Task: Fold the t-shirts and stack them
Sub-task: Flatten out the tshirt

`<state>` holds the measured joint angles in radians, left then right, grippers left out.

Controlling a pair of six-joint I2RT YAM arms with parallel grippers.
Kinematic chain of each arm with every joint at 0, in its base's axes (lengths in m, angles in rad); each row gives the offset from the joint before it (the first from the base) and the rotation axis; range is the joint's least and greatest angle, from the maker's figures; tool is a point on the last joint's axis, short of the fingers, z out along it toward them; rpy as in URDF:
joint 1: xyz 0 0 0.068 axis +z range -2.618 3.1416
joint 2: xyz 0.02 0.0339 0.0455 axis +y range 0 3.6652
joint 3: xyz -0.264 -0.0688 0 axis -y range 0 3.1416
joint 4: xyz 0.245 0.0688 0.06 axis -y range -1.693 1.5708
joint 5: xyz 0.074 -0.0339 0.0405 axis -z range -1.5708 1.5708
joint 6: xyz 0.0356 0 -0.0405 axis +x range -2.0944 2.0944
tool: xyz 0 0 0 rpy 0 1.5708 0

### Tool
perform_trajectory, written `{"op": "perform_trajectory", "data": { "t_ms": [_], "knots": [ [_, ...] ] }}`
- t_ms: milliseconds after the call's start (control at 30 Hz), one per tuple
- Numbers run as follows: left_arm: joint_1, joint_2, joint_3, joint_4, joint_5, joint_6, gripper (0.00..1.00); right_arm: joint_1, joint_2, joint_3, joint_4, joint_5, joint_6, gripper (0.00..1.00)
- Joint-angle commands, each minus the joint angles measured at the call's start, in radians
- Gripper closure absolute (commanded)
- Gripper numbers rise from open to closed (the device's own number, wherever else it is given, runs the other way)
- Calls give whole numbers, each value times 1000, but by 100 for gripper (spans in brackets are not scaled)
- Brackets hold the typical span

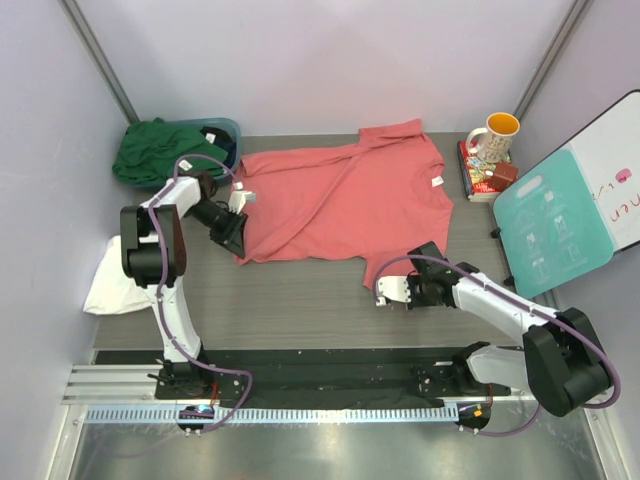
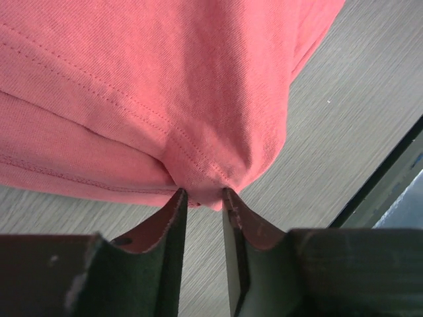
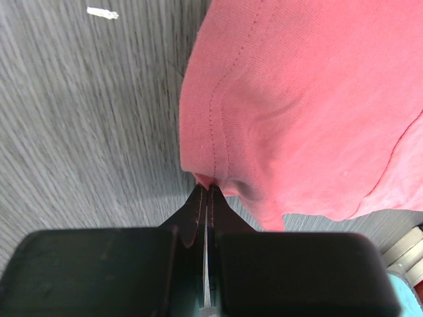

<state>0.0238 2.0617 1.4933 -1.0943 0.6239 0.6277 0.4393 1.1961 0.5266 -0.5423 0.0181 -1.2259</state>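
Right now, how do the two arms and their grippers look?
The left arm and right arm have white links with bulky black joints, and a thin purple cable loops along each. The left gripper and right gripper have dark, flat, tapering fingers on black blocky bodies. No markings show.

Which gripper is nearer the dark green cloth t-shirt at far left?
Left. The left gripper is just near-right of the dark green t-shirt; the right gripper is across the table.

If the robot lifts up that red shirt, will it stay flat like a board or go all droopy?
Probably droopy: the red shirt bunches into soft folds where the right gripper pinches it. It looks thin, so it is likely light. Any part not held would probably sag.
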Motion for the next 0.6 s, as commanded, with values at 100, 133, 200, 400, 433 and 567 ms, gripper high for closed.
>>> {"op": "perform_trajectory", "data": {
  "t_ms": [100, 133, 200, 400, 433, 567],
  "knots": [
    [4, -28, 35, -39, 59, -3, 79, 6, 19, 21, 42, 8, -9, 99],
    [4, -28, 38, -41, 60, -5, 81, 6, 22, 19, 42, 6, -7, 99],
    [4, -28, 39, -38, 62, -5, 86, 6, 22, 19, 47, 6, -4, 99],
    [2, -37, 33, -21, 42, -26, 100, 6, 16, 10, 48, 13, -3, 99],
    [4, -47, 19, -3, 30, -32, 100, 6, 14, 9, 47, 14, -1, 99],
    [16, -144, -18, 43, -45, -59, 100, 6, 3, 0, 47, 23, 2, 99]
  ]
}}
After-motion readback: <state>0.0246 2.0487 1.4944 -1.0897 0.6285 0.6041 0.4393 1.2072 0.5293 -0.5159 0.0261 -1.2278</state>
